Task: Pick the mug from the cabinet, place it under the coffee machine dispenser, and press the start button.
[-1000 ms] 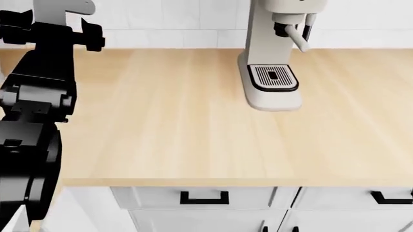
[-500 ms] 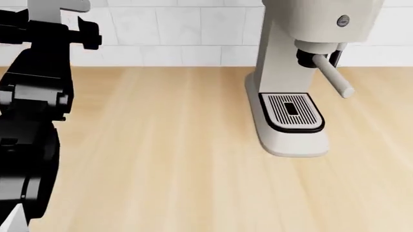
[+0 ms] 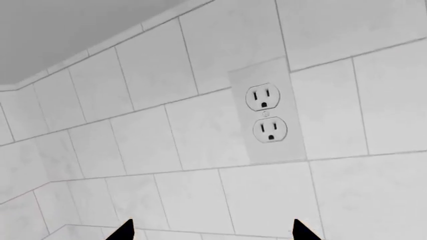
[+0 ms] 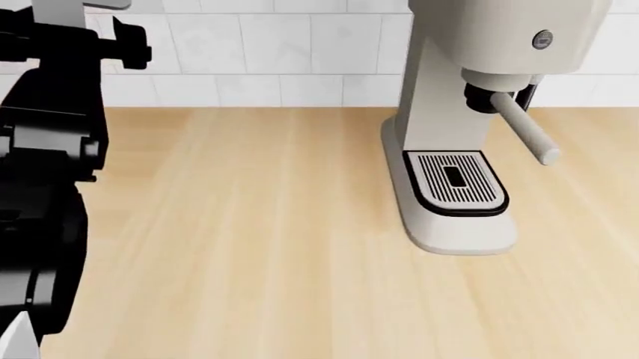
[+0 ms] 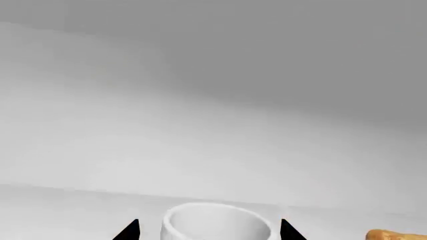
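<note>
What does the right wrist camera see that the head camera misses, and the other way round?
Only the right wrist view shows the mug, its rim sitting between the two dark fingertips of the right gripper, before pale plain surfaces, with a tan object at the edge. Only the head view shows the coffee machine with its start button, dispenser and drip grille, the wooden counter and the left arm. Neither view shares any object with the other.
</note>
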You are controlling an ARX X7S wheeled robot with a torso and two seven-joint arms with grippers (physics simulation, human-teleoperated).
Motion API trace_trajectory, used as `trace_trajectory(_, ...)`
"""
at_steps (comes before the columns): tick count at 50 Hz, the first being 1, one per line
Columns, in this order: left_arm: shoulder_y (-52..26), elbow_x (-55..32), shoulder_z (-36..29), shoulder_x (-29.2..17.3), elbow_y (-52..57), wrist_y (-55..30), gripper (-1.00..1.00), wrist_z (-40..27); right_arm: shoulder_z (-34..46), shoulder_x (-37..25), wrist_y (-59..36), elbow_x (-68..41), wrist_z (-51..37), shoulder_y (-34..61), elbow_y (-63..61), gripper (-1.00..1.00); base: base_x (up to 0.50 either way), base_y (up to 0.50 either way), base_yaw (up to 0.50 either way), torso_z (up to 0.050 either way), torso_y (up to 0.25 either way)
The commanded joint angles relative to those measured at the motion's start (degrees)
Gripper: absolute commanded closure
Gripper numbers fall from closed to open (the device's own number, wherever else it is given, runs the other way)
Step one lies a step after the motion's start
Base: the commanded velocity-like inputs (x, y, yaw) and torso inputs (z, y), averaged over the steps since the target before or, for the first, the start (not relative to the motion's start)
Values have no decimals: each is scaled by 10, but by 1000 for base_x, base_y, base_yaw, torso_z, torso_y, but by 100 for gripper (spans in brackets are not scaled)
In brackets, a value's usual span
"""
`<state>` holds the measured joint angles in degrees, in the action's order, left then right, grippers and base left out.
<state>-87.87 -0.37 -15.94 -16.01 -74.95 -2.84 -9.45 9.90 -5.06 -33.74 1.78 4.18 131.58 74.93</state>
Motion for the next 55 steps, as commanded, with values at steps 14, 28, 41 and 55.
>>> trace_trajectory(14,-3,2,3,-1,0,4,-100,1,-6,-12,-8,-21,-60,-23,0,100,0,0,0,0,0)
trace_trajectory(28,-5,3,2,0,0,4,-100,1,-48,-25,132,-47,-79,12,-12,100,0,0,0,0,0)
trace_trajectory(41,-7,2,3,1,0,3,-100,1,-44,-30,108,-47,-72,-18,-85,100,-266,0,0,0,0)
trace_trajectory(55,-3,1,5,4,0,4,-100,3,-35,-42,31,-46,-72,-61,-221,100,-393,0,0,0,0)
